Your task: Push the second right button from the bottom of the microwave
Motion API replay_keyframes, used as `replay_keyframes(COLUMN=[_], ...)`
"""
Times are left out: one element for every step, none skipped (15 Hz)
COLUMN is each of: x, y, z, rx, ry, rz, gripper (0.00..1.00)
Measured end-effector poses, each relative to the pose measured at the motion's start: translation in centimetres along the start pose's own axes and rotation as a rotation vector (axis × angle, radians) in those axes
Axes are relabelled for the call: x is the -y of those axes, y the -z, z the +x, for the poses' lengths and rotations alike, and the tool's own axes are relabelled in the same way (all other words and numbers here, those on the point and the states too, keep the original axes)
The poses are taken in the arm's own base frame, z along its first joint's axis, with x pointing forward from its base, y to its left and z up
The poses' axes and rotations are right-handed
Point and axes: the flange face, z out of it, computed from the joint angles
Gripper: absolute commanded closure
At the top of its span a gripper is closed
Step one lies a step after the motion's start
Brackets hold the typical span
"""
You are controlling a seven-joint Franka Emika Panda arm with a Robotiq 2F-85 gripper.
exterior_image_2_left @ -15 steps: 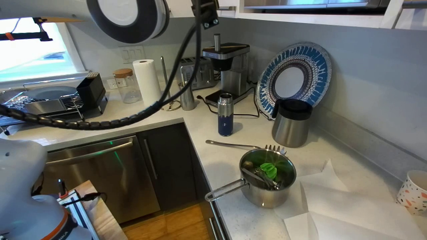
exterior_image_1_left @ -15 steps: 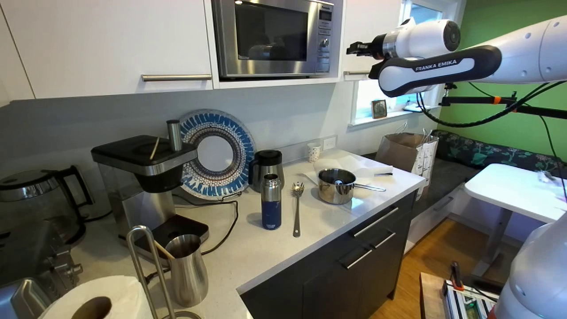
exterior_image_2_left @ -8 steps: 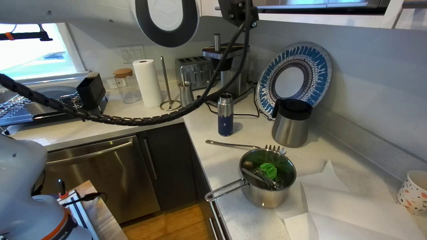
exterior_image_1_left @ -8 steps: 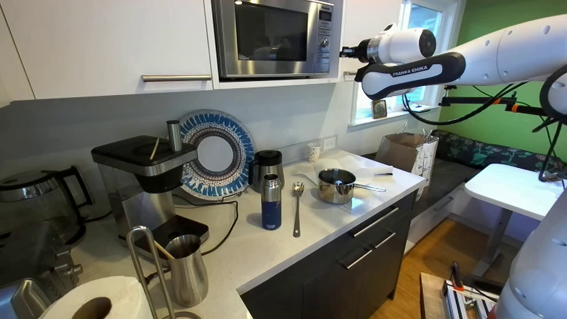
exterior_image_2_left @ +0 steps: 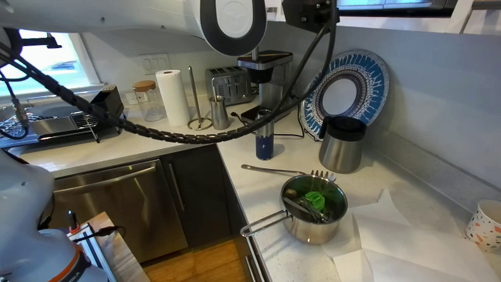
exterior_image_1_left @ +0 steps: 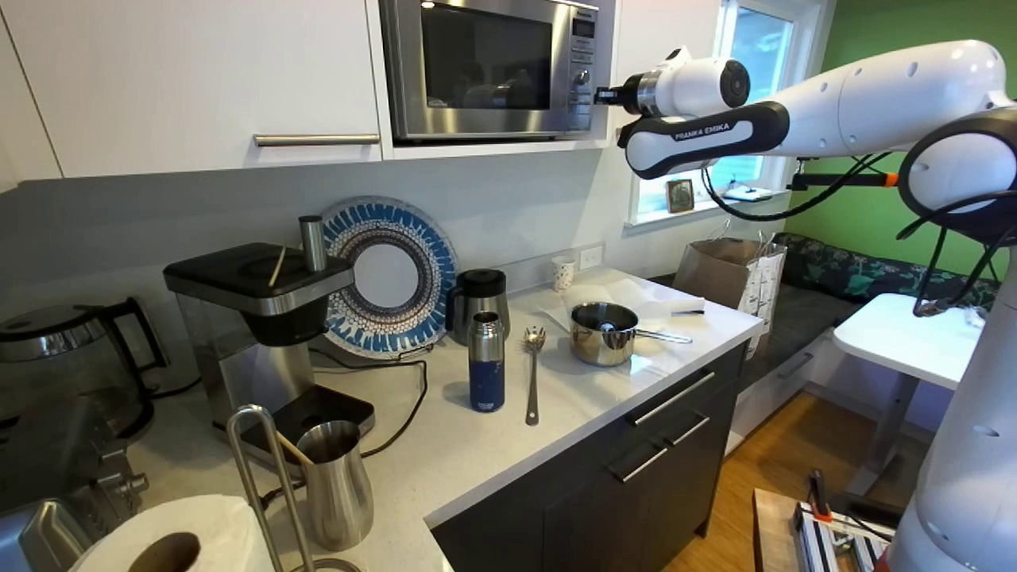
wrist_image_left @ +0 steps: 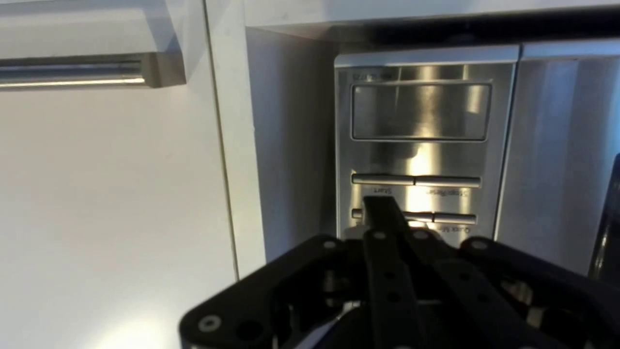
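The stainless-steel microwave sits in a cabinet niche, its control strip on the right. Upside down in the wrist view, that strip shows a big rectangular panel at the microwave's bottom end, then a Start button beside a Stop/Reset button. My gripper is shut with nothing held. Its tips overlap the strip just past the Start label and hide part of the following button row. Whether they touch the strip cannot be made out. In an exterior view the gripper points at the niche's right edge.
A cabinet door handle and the niche side wall lie beside the strip. Below, the counter holds a pot, a blue bottle, a jug and a coffee machine.
The arm has moved toward the microwave, leftward in an exterior view, bringing the gripper up to the niche's edge. The jaws look closer together than a second ago.
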Motion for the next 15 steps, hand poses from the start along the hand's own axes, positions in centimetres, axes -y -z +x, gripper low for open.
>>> replay_keyframes(x=[0.1, 0.1, 0.2, 0.3, 0.5, 0.8, 1.0, 1.0, 1.0, 1.0, 1.0, 1.0, 1.0, 1.0, 1.0], y=[-0.5, -0.9, -1.4, -1.8, -2.2, -2.5, -2.7, -2.7, -2.7, -2.7, -2.7, -2.7, -2.7, -2.7, -2.7], z=[0.0, -0.1, -0.2, -0.3, -0.5, -0.6, -0.8, -0.8, -0.8, -0.8, -0.8, -0.8, -0.8, -0.8, -0.8], rx=[-0.002, -0.004, -0.005, -0.006, -0.005, -0.004, -0.005, -0.008, -0.01, -0.011, -0.011, -0.012, -0.012, -0.013, -0.015], ry=[0.005, 0.009, 0.012, 0.014, 0.015, 0.016, 0.017, 0.017, 0.017, 0.017, 0.018, 0.018, 0.018, 0.018, 0.018], rz=[-0.001, -0.003, -0.004, -0.004, -0.003, 0.0, 0.002, 0.002, 0.002, 0.002, 0.002, 0.002, 0.002, 0.002, 0.003], gripper=[1.0, 1.0, 1.0, 1.0, 1.0, 1.0, 1.0, 1.0, 1.0, 1.0, 1.0, 1.0, 1.0, 1.0, 1.0])
